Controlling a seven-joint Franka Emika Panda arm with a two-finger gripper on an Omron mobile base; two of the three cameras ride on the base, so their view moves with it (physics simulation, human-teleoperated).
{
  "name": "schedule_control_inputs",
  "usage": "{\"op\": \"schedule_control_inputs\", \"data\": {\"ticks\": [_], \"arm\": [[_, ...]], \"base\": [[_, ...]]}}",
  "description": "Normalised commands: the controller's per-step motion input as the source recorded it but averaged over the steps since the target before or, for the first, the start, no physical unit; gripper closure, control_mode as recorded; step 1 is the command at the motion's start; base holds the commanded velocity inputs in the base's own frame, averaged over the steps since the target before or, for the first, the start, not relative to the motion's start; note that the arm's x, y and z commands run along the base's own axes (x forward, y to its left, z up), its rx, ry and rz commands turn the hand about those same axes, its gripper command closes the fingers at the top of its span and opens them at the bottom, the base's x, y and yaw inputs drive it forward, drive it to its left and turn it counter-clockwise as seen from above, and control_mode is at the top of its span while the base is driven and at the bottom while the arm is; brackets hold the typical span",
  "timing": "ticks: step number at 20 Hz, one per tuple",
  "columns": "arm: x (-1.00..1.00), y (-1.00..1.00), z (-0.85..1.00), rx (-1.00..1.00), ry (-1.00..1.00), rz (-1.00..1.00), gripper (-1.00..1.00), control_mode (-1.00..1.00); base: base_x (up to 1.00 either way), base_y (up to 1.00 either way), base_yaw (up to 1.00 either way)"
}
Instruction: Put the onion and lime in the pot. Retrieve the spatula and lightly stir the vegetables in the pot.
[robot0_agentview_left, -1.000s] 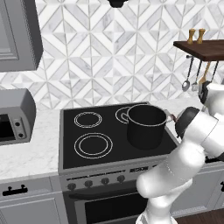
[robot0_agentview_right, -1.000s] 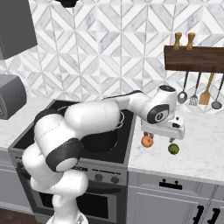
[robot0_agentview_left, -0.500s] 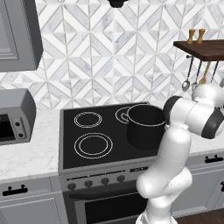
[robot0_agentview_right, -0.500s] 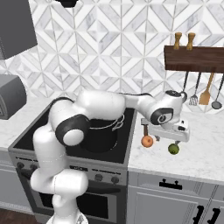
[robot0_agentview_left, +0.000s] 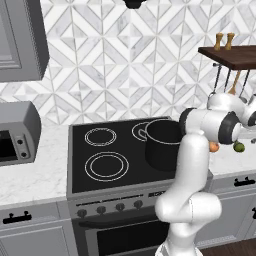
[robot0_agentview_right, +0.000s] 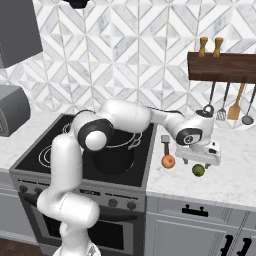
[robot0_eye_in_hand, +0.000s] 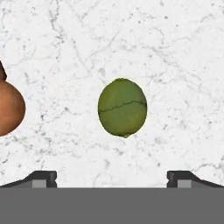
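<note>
We held our hand (robot0_agentview_right: 202, 161) open above the lime (robot0_eye_in_hand: 122, 107), which lay on the surface (robot0_eye_in_hand: 175, 65) beside the onion (robot0_eye_in_hand: 8, 109). The pot (robot0_agentview_right: 115, 150) stood on the stove. Next, we judged, came lowering and gripping.

Lime (robot0_eye_in_hand: 122, 107): mottled green, one thin dark crack line across its skin.
Onion (robot0_agentview_right: 168, 161): orange-brown.
Pot (robot0_agentview_left: 162, 145): dark grey, nearly black, lighter rim.
Counter (robot0_eye_in_hand: 175, 57): white marble, fine grey veins.
Backsplash (robot0_agentview_right: 130, 55): white and grey diamond tiles.
Stovetop (robot0_agentview_left: 105, 150): black, white burner rings.
Shelf (robot0_agentview_right: 222, 67): dark brown wood.
</note>
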Motion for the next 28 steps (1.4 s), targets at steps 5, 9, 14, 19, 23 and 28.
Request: {"op": "schedule_control_inputs", "data": {"ticks": [5,9,14,19,23,28], "arm": [[0.3,-0.27,-0.34,0.0,0.0,0.0,-1.0,-1.0],[0.26,-0.17,-0.34,0.0,0.0,0.0,-1.0,-1.0],[0.02,0.04,-0.33,-0.02,0.0,0.04,-1.0,-1.0],[-0.01,0.31,-0.33,-0.05,0.0,0.04,-1.0,-1.0],[0.0,0.41,-0.32,-0.05,0.0,0.03,-1.0,-1.0],[0.07,0.11,-0.37,-0.03,0.0,0.01,-1.0,-1.0]], "base": [[0.0,0.0,0.0],[0.0,0.0,0.0],[0.0,0.0,0.0],[0.0,0.0,0.0],[0.0,0.0,0.0],[0.0,0.0,0.0]]}}
